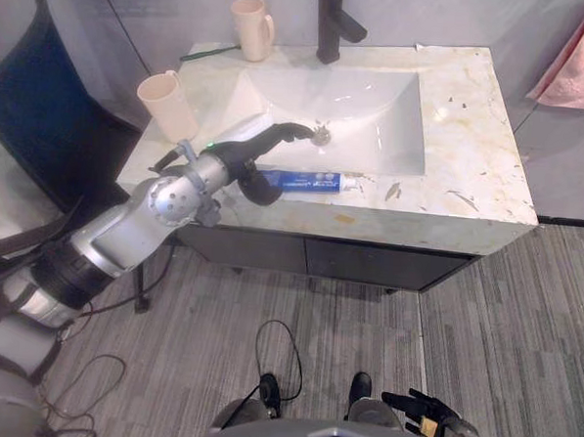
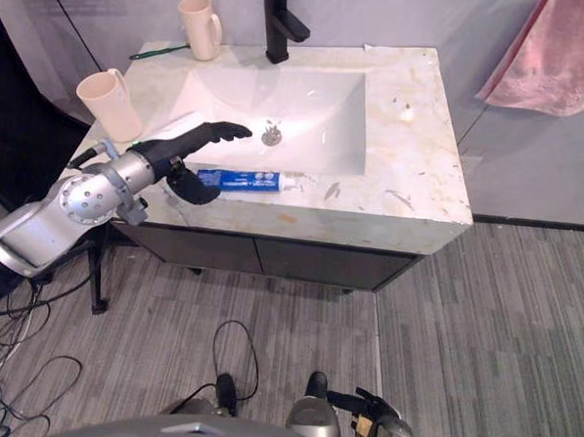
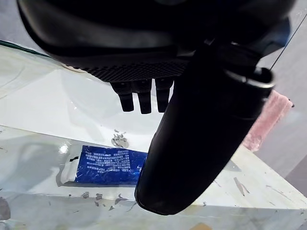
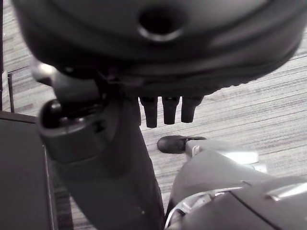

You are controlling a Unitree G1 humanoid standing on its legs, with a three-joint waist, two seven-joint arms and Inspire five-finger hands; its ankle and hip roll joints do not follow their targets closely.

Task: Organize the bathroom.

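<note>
A blue and white toothpaste tube (image 1: 309, 182) lies on the marble counter's (image 1: 472, 150) front strip, just below the white sink basin (image 1: 366, 105). My left hand (image 1: 261, 158) hovers over the tube's left end, open, with straight fingers reaching over the basin toward the drain (image 1: 322, 135) and the thumb down beside the tube. In the left wrist view the tube (image 3: 108, 165) lies past the thumb (image 3: 201, 139), untouched. A beige cup (image 1: 168, 105) stands at the counter's left edge, another beige cup (image 1: 253, 28) at the back. My right hand (image 4: 144, 120) hangs open low over the floor.
A black faucet (image 1: 333, 25) rises behind the basin. A green toothbrush (image 1: 209, 52) lies by the back cup. A pink towel (image 1: 579, 62) hangs at the right. A dark cabinet (image 1: 349, 261) sits under the counter, above grey plank flooring.
</note>
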